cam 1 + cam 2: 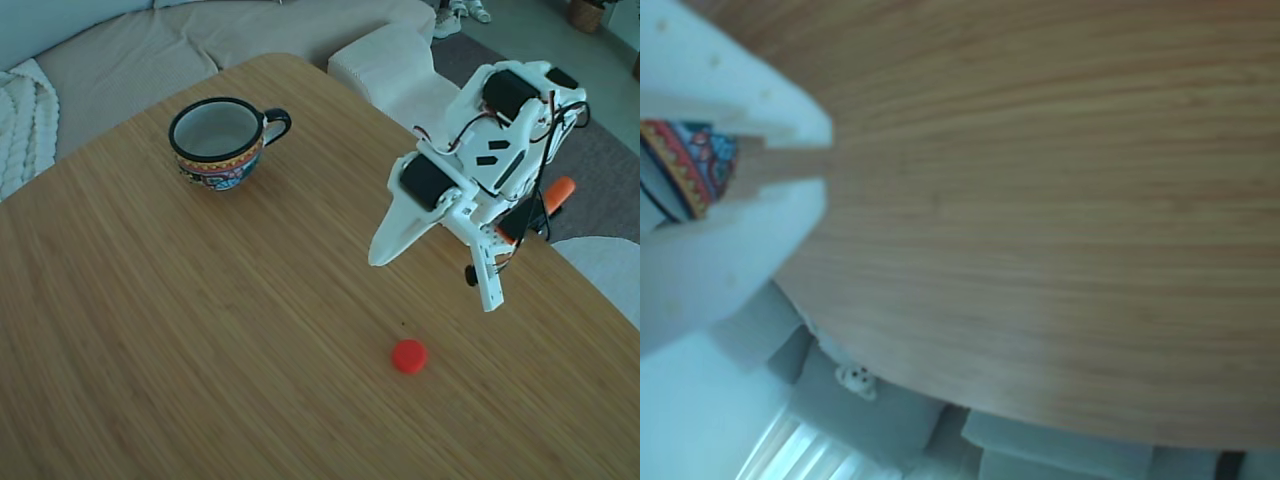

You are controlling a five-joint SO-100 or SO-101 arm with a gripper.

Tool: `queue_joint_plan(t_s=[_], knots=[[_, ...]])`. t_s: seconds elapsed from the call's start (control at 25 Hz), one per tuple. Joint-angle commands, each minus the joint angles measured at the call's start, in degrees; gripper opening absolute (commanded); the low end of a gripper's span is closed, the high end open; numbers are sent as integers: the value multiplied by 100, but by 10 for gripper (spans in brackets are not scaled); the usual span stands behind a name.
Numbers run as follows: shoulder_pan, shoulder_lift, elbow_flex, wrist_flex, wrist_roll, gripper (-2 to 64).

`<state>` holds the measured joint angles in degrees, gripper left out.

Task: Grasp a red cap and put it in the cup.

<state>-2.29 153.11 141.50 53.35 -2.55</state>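
The hand was up in the air and the red cap was not picked up yet.

In the fixed view, the cup [222,140] stood far off at the left on the desk [150,330]. The red cap [409,356] lay by itself on the wood, well apart from the cup. The hand [432,270] hung above it, up and a bit to the right, with its two fingers shut and nothing in them. I think its fingertips had to go down and a little right to reach the cap.

Rounded bamboo-grain worktop [200,330], even daylight. Beige sofa [150,50] behind it, knitted white throw [20,120] at the fixed view's left edge. Grey rug [600,150] on floor at right.
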Motion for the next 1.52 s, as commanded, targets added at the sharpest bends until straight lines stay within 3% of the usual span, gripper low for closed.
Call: queue_joint_plan(t_s=[0.0, 0.24, 0.36, 0.52, 0.72, 0.92, 1.48], knots=[[-35, -703, -1090, 9, -26, -2], [-53, -1898, -2681, 773, 0, 145], [-299, -2224, -3199, 1362, -35, 174], [-782, -2487, -3454, 2083, -53, 209], [-1187, -2751, -3331, 2593, -483, 272], [-1257, -3261, -3182, 2725, -492, 365], [-2127, -4641, -3340, 2646, -896, 368]])
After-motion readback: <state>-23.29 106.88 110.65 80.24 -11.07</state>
